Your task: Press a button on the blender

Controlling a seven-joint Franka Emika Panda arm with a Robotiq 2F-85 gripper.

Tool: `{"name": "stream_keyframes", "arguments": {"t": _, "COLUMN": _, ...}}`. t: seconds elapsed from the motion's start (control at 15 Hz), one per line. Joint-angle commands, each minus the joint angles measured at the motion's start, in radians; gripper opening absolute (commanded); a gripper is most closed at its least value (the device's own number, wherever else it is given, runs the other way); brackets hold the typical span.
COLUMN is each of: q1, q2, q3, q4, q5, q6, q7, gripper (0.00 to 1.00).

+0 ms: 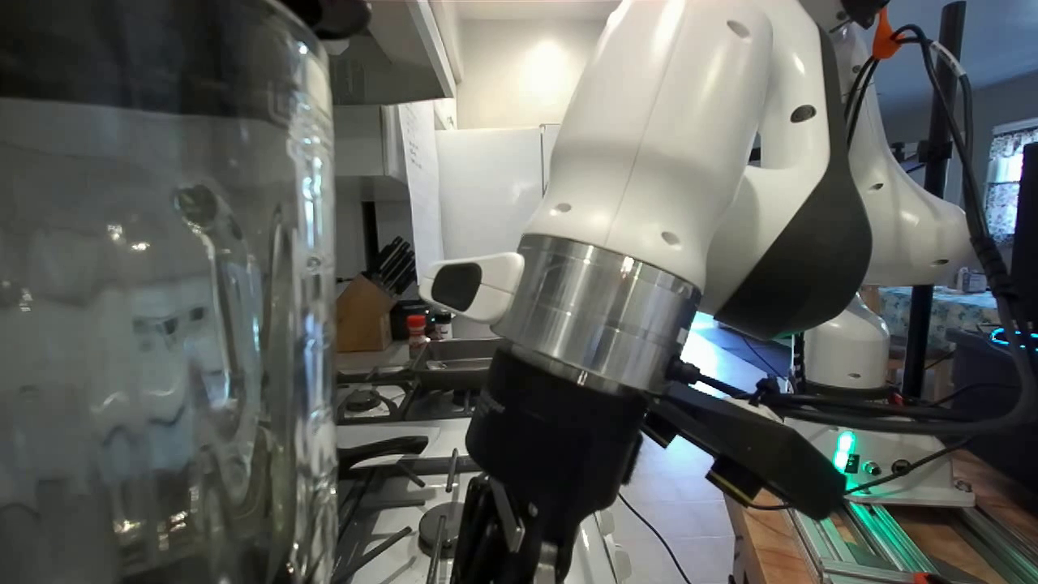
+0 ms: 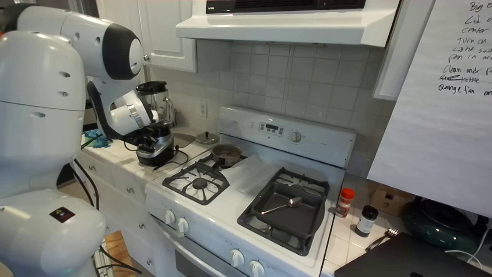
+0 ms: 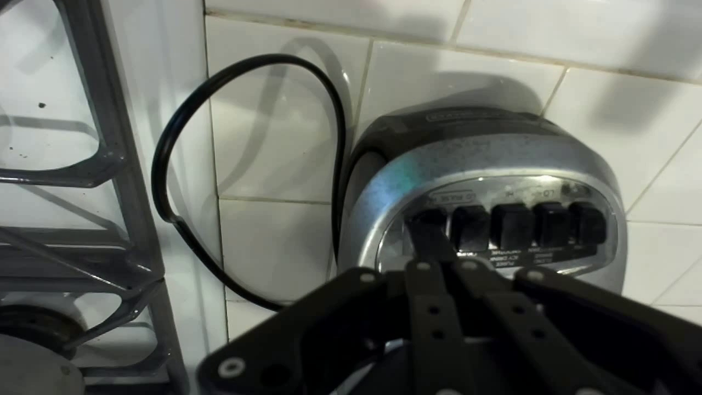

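Observation:
The blender stands on the tiled counter. Its clear jar fills the left of an exterior view (image 1: 162, 268). The whole blender shows behind my arm in an exterior view (image 2: 159, 152), upright with a black lid. In the wrist view, its silver and black base (image 3: 482, 151) shows a row of several black buttons (image 3: 513, 226). My gripper (image 3: 430, 222) is shut with nothing between its fingers. Its tips lie over the leftmost button and largely hide it; I cannot tell whether they touch it. The gripper also shows in an exterior view (image 2: 148, 143).
A black cord (image 3: 164, 148) loops beside the base. The white stove (image 2: 230, 215) stands next to the counter, with a small pot (image 2: 226, 154) and a pan (image 2: 288, 211) holding a spoon. A glass lid (image 2: 206, 137) lies near the blender.

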Motion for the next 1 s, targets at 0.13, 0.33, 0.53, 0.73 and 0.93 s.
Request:
{"name": "stream_keyframes", "arguments": {"t": 0.13, "q1": 0.008, "q2": 0.079, "q3": 0.011, "q4": -0.016, "q5": 0.002, "q6": 0.027, "q7": -0.044, "gripper": 0.00}}
{"name": "stream_keyframes", "arguments": {"t": 0.33, "q1": 0.012, "q2": 0.102, "q3": 0.012, "q4": 0.002, "q5": 0.006, "q6": 0.015, "q7": -0.068, "gripper": 0.00}}
{"name": "stream_keyframes", "arguments": {"t": 0.53, "q1": 0.011, "q2": 0.113, "q3": 0.012, "q4": 0.014, "q5": 0.010, "q6": 0.006, "q7": -0.092, "gripper": 0.00}}
{"name": "stream_keyframes", "arguments": {"t": 0.73, "q1": 0.006, "q2": 0.070, "q3": 0.020, "q4": 0.012, "q5": 0.034, "q6": -0.023, "q7": -0.096, "gripper": 0.00}}
{"name": "stream_keyframes", "arguments": {"t": 0.93, "q1": 0.036, "q2": -0.009, "q3": 0.000, "q4": -0.010, "q5": 0.158, "q6": -0.037, "q7": -0.143, "gripper": 0.00}}
